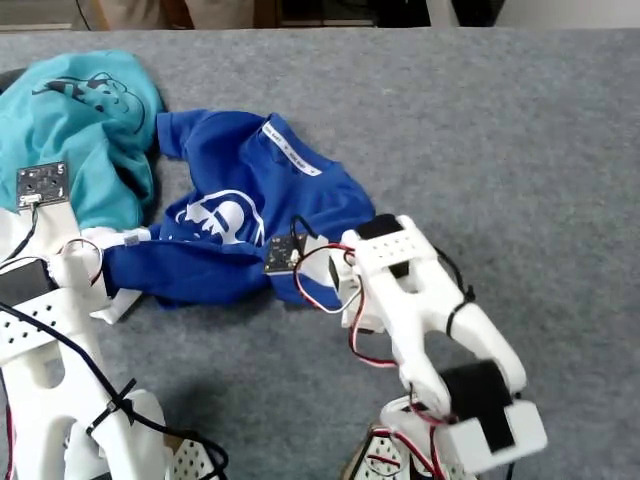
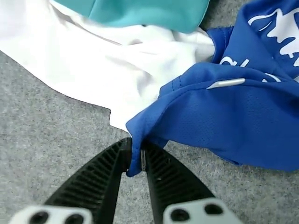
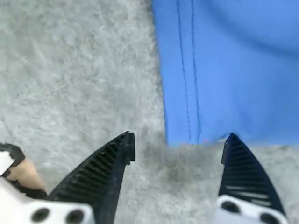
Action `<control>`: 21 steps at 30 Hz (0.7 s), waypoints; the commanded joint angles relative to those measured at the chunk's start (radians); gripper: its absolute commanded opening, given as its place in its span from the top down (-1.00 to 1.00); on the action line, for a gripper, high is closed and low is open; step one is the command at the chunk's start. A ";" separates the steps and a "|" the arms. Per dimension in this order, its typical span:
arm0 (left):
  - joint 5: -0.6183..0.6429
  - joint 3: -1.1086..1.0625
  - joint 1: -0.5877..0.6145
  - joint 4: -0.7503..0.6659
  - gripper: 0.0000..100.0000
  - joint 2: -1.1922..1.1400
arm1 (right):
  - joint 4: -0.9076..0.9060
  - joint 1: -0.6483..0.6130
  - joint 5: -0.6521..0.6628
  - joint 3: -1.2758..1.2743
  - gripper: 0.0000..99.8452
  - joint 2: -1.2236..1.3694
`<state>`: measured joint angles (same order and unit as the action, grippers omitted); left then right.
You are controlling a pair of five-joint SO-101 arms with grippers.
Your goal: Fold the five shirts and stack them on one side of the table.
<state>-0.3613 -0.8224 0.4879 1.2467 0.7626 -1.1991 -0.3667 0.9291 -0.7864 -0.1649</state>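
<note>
This looks like a robotics lab or workshop bench. The table [image 1: 520, 130] is covered edge to edge in grey, carpet-like felt. Two white arms, the left arm [image 1: 45, 350] and the right arm [image 1: 440, 320], stand at its near edge. They have plain plastic shells, red and black wires [image 1: 303, 292] looping loose outside them, and small bare circuit boards [image 1: 42, 184] fixed at the wrists. A blue shirt [image 1: 250, 190] lies crumpled between the arms

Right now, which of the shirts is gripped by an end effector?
The blue shirt: its edge is pinched in the left end effector. The teal shirt and the white shirt beside it lie free.
</note>
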 commanded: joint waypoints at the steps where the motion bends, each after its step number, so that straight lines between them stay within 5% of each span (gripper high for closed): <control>1: -0.005 0.041 0.005 -0.002 0.96 0.018 | -0.051 -0.016 0.014 0.027 0.39 -0.101; 21: -0.005 0.038 0.006 -0.002 0.96 0.016 | 0.064 -0.018 0.023 0.108 0.39 0.200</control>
<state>-0.3613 -0.8224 0.4879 1.2467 0.7626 -1.1454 -0.3713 0.9490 -0.7281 0.0008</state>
